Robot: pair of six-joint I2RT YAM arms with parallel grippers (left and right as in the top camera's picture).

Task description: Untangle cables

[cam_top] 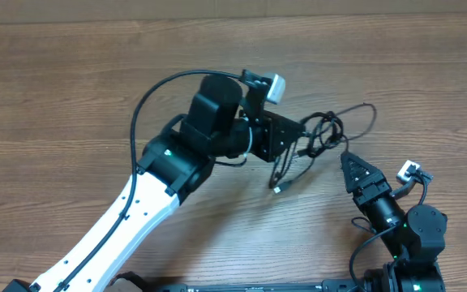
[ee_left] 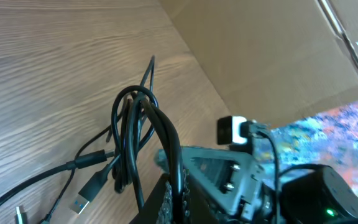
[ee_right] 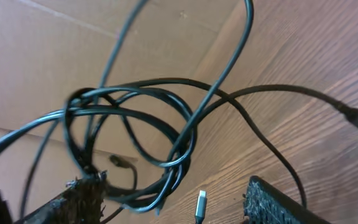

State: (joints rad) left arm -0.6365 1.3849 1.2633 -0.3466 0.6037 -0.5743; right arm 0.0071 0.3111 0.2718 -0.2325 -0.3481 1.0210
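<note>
The cables (cam_top: 323,130) are thin black cords in a loose tangle at the table's middle right, with one small plug (cam_top: 276,191) trailing toward the front. My left gripper (cam_top: 298,142) is shut on a strand of the tangle; in the left wrist view the cord (ee_left: 132,124) runs between the padded fingers (ee_left: 179,196), and a USB plug (ee_left: 79,199) hangs above the wood. My right gripper (cam_top: 349,160) is just right of the tangle, open. In the right wrist view its fingers (ee_right: 179,202) are wide apart, with looped cables (ee_right: 135,124) by the left finger and a silver plug (ee_right: 201,205) between them.
The wooden table (cam_top: 71,81) spreads to the left and front. A cardboard wall (ee_left: 272,50) stands behind the table and also shows in the right wrist view (ee_right: 42,62). The left arm's thick black wiring (cam_top: 148,101) arcs above the arm.
</note>
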